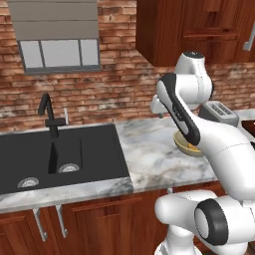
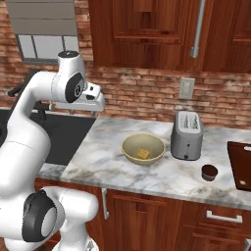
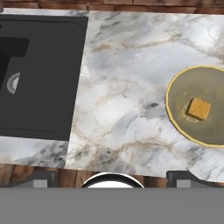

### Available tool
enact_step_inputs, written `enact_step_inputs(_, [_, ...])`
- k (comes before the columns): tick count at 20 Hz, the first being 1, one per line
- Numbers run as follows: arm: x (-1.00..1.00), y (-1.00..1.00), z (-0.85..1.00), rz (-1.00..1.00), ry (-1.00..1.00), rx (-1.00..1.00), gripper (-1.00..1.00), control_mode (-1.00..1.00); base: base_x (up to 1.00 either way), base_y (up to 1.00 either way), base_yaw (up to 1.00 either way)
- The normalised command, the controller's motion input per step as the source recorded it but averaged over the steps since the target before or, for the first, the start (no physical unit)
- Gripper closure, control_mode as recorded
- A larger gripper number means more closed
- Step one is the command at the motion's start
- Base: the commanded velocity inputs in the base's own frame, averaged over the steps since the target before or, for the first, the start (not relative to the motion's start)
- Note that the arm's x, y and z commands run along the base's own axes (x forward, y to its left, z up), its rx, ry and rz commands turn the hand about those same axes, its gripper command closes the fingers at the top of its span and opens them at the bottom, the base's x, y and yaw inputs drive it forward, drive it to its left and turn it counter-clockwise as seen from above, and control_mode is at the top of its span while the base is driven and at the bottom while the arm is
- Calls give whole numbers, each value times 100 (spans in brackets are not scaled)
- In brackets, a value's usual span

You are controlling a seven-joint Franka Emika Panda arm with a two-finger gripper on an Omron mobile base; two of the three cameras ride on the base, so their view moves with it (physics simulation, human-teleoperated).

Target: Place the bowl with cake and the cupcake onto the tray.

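Our claw (image 3: 112,178) is hanging above the grey-white marbled stone counter (image 2: 162,172), and in the hand view we are seeing its two dark finger tips (image 3: 41,179) standing wide apart with nothing between them, so it is gaping fully and gripping nothing. From the right base view we are seeing the claw (image 2: 96,104) hovering above the stretch of counter between the one black sink (image 3: 39,74) and the one round olive-tan bowl (image 2: 132,147), well clear of the bowl's rim. We are counting one small orange-yellow square piece of cake (image 2: 143,154), and it is lying inside the bowl near the middle of its floor. Just to the right of the bowl, one upright silver-grey toaster (image 2: 187,135) is standing close by, though the two are not touching. We are counting one small dark brown cupcake (image 2: 209,172), sitting on the bare counter in front of and to the right of the toaster, apart from it. One flat dark reddish-brown tray (image 2: 241,164) is lying at the right edge of the picture, near the cupcake but not touching it, and nothing is showing on the part of it that we are seeing. One black faucet (image 1: 49,115) is rising behind the sink.
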Motion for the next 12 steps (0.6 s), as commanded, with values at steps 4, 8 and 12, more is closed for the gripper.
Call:
enact_step_inputs(4, [0,0,0,0,0,0,-100,100,-25,-11,0])
enact_step_inputs(8, [0,0,0,0,0,0,-100,100,-8,-46,0])
enact_step_inputs(12, [0,0,0,0,0,0,-100,100,-5,-62,0])
